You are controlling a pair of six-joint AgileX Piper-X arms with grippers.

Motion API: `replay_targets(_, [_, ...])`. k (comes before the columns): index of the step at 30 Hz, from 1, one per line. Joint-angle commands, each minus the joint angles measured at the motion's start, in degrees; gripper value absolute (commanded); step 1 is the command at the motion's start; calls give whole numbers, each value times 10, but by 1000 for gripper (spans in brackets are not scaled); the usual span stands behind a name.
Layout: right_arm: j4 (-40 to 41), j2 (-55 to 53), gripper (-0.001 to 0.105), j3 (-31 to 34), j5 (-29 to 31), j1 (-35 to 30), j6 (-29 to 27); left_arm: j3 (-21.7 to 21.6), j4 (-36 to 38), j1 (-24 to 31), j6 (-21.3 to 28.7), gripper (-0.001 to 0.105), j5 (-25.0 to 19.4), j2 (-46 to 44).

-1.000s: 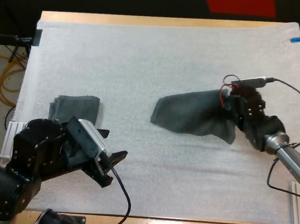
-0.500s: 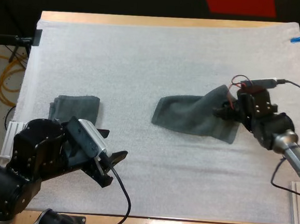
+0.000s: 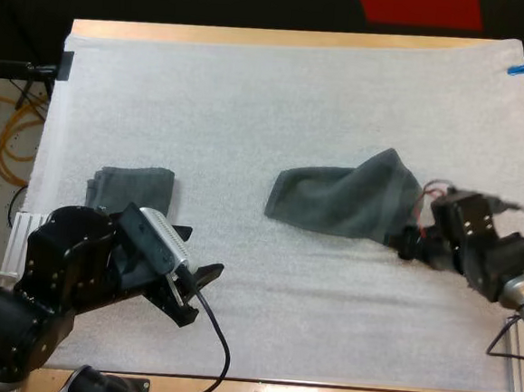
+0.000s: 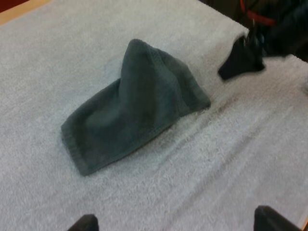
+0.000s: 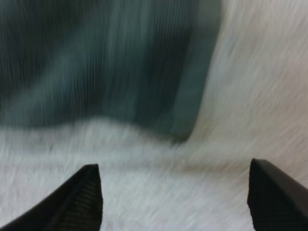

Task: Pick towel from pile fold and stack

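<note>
R tool (image 3: 409, 247) back, off towel (image 3: 343, 204)

Table (image 3: 256, 38): wooden, with bare wood showing as a strip along the far side and again along the near edge. White mat (image 3: 250, 113) covers nearly all of it and lies flat. Two dark grey-green towels lie directly on the mat, well apart. Loose towel (image 3: 343, 202) sits right of centre, its left end flat and its right end humped up into a peak. In the left wrist view I note faint ripples in the mat just beside that hump. Folded towel (image 3: 135, 189) lies near the mat's left edge, squared up. I cannot see its near edge.
</note>
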Motion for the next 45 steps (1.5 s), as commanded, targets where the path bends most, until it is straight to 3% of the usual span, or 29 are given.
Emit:
replay_targets(1, [-21, 8, 62, 16, -25, -2, 24, 0, -4, -3, 1, 62, 3, 5])
replay_targets(12, [-188, 120, 62, 51, -61, -10, 146, 0, 2, -3, 1, 62, 3, 10])
replay_targets(16, [-201, 148, 62, 51, -62, -41, 207, 0, 6, -3, 1, 62, 5, 10])
replay_targets(31, [-258, 188, 62, 51, -199, -83, 230, 0, 3, -3, 1, 62, 5, 10])
replay_targets(36, [-257, 217, 61, 51, -204, -83, 230, 0, 3, -3, 1, 62, 5, 10])
replay_targets(38, [-257, 217, 52, 51, -200, -83, 226, 0, 3, -3, 1, 62, 5, 10])
replay_targets(43, [-249, 208, 0, 51, -186, -83, 209, 0, 3, -3, 1, 62, 5, 10])
replay_targets(45, [-235, 198, 0, 51, -175, -83, 184, 0, 1, -3, 1, 62, 5, 10])
